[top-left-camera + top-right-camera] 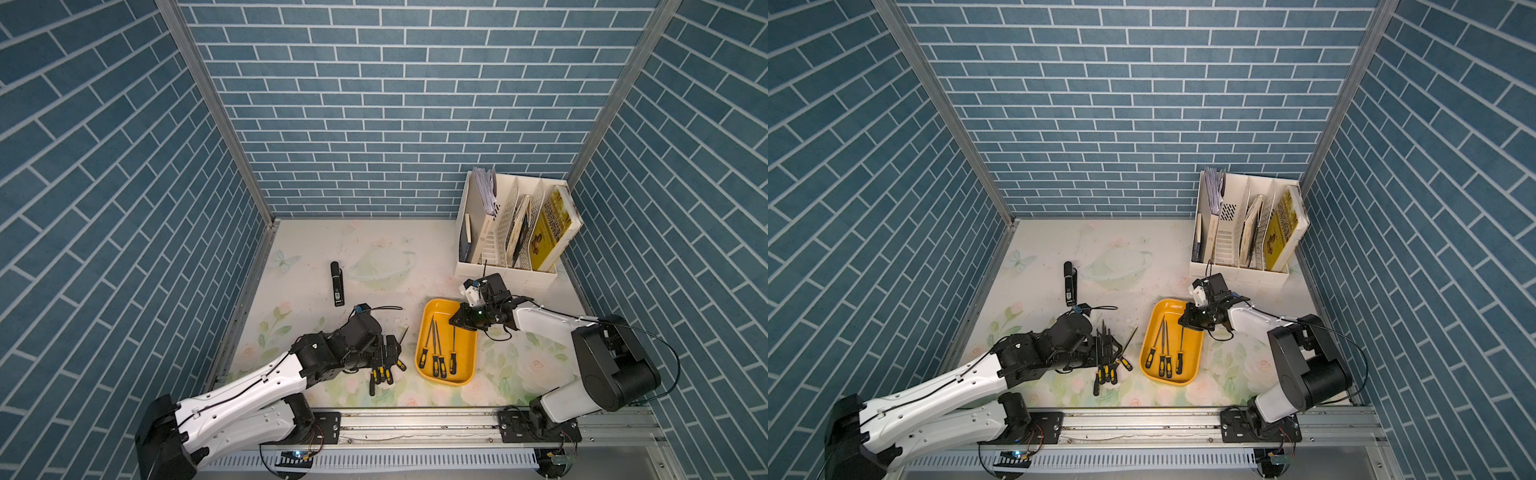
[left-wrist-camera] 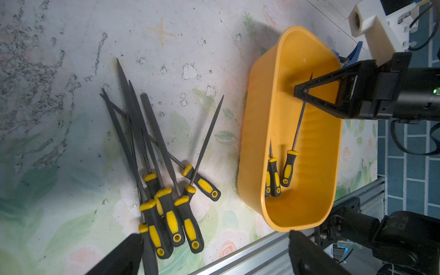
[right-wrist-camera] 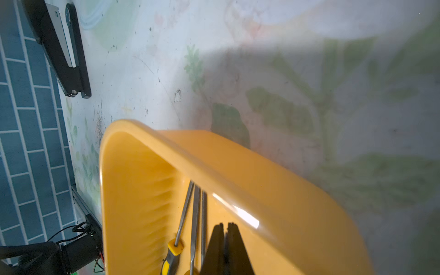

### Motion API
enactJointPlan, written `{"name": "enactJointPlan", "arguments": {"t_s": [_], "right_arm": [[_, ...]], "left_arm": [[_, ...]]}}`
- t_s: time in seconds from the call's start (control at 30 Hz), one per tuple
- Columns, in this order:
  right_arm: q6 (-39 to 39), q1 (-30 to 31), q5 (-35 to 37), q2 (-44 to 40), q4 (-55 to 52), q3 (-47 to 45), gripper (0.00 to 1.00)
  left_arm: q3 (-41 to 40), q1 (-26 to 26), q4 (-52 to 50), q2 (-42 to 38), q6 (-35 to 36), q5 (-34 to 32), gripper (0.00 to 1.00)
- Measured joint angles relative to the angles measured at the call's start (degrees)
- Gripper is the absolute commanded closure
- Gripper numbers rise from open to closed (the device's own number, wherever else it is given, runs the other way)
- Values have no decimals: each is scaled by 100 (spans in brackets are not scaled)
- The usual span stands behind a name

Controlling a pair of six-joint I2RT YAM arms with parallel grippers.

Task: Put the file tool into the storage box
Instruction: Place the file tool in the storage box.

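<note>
The storage box (image 1: 440, 309) is glowing yellow-orange, files (image 2: 166, 219) are showing black-and-yellow handles, and walls (image 1: 374, 104) are wearing blue brick over a pale floral table (image 1: 374, 249).

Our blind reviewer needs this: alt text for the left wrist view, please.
The right gripper pinches a thin file in the yellow storage box, which holds more files. Beside it, a pile of files lies on the floral table.

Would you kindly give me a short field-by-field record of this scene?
Storage box: shallow yellow-orange plastic tray, three files lying inside
Right gripper: fingers shut on a fourth thin file near its tip, handle end down inside the tray
Left gripper: open, above the pile of black-and-yellow-handled files beside the tray
Elsewhere: white divided book rack, black stapler
</note>
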Motion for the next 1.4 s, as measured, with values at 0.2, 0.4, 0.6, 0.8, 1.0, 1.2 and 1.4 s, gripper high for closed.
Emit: {"name": "enactJointPlan", "arguments": {"t_s": [0.2,0.4,0.6,0.8,1.0,1.2,1.4], "right_arm": [[201,0,-83,-46,195,-109,100],[229,0,-116,-59,223,-118,100],[247,0,-157,-63,245,-118,100],[367,-2,-232,-175,533,-343,100],[538,-2,-332,-299,866,-570,81],[638,-2,-348,-409,861,-658,65],[632,-2,-310,-472,647,-632,63]], "left_arm": [[-76,0,-2,-87,-35,-2,0],[-177,0,-7,-173,-66,-2,0],[-179,0,-7,-129,-63,-2,0],[-181,0,-7,-20,-92,-22,0],[-271,0,0,35,-131,-26,0],[-275,0,-2,146,-149,-33,0],[-278,0,-11,146,-162,-46,0]]}}
